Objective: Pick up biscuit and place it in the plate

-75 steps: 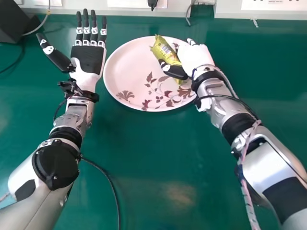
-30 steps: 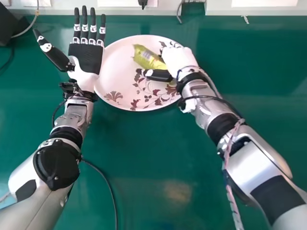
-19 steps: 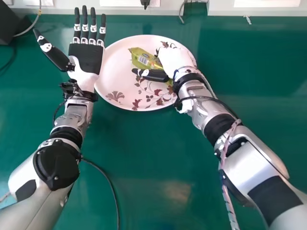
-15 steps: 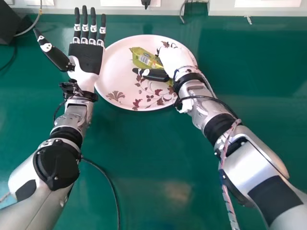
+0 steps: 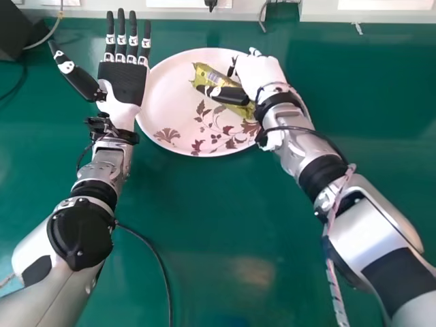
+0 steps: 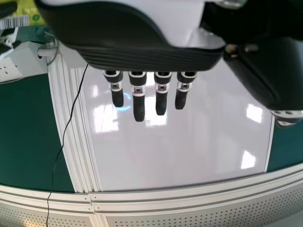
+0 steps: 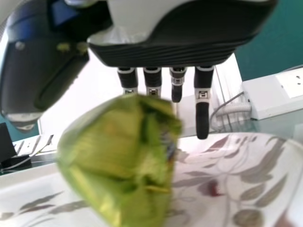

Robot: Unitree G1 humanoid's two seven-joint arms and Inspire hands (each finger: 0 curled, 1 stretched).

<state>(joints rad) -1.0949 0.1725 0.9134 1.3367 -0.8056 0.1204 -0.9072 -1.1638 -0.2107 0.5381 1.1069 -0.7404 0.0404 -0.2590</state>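
Note:
In the head view my right hand (image 5: 259, 73) is over the right part of the flowered plate (image 5: 167, 102), its thumb crossing above the green biscuit packet (image 5: 208, 75). The right wrist view has the right hand (image 7: 202, 113) with fingers extended and the thumb well apart; the crumpled packet (image 7: 123, 156) is close by, over the plate (image 7: 236, 184). Whether the packet touches the plate I cannot tell. My left hand (image 5: 124, 83) is held up and open left of the plate; the left wrist view has its straight fingers (image 6: 138, 106).
A green table (image 5: 197, 238) lies under both arms. A dark box (image 5: 15, 33) stands at the far left, with a cable beside it. White power strips (image 5: 368, 13) run along the back edge. A black cable (image 5: 153, 252) curves beside the left forearm.
The right hand has shifted to the right, and its fingers have opened from around the packet. More of the packet's length shows beneath the thumb. The left hand has stayed still.

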